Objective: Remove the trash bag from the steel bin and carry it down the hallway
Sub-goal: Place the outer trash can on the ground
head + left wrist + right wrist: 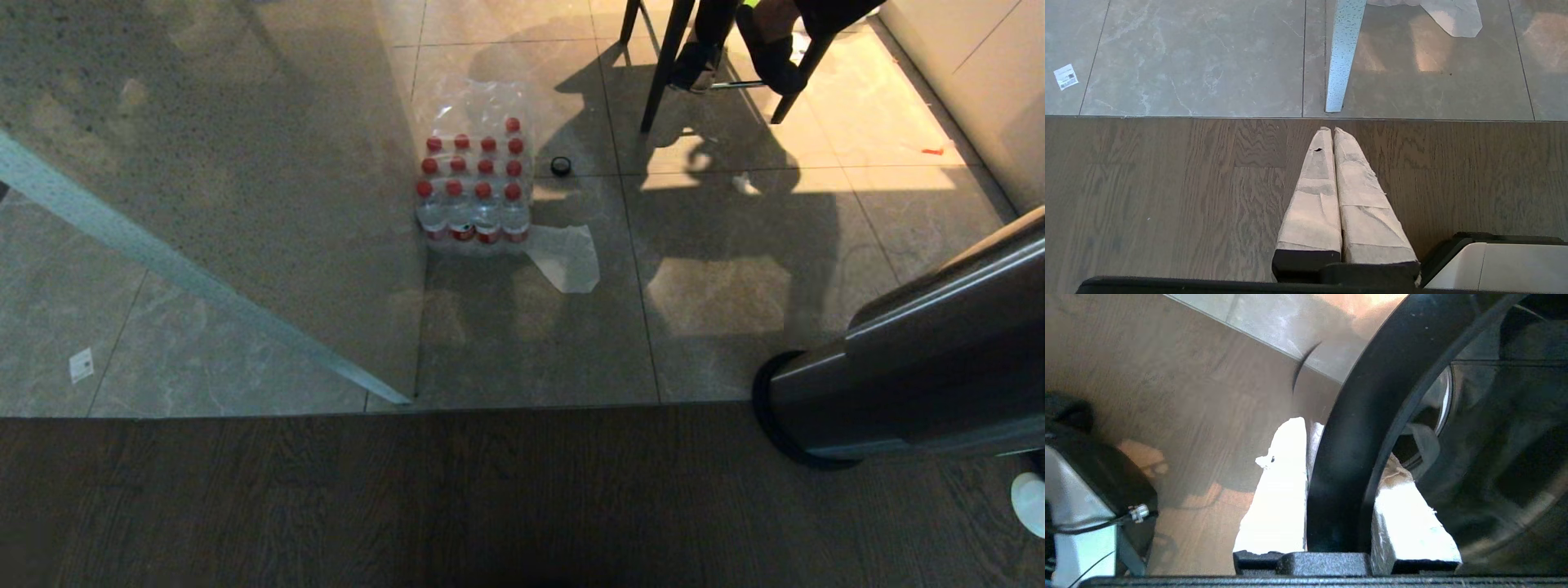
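Gripping steel bin (1347,465) rim, right pincer (1343,457), no legible labels

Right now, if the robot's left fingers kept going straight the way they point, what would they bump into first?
The left gripper points out low over the wooden floor. Straight ahead stands the pale speckled panel edge at the tile border, probably the first thing met, though depth is unclear.

- No wording, brand or number can be read anywhere in the views.
- The small white sticker (1065,76) on the floor tile, well apart from the glass panel's edge (1341,53), carries dark print too small to read.
- The red bands on the bottles (473,188) beside that panel show no legible lettering.
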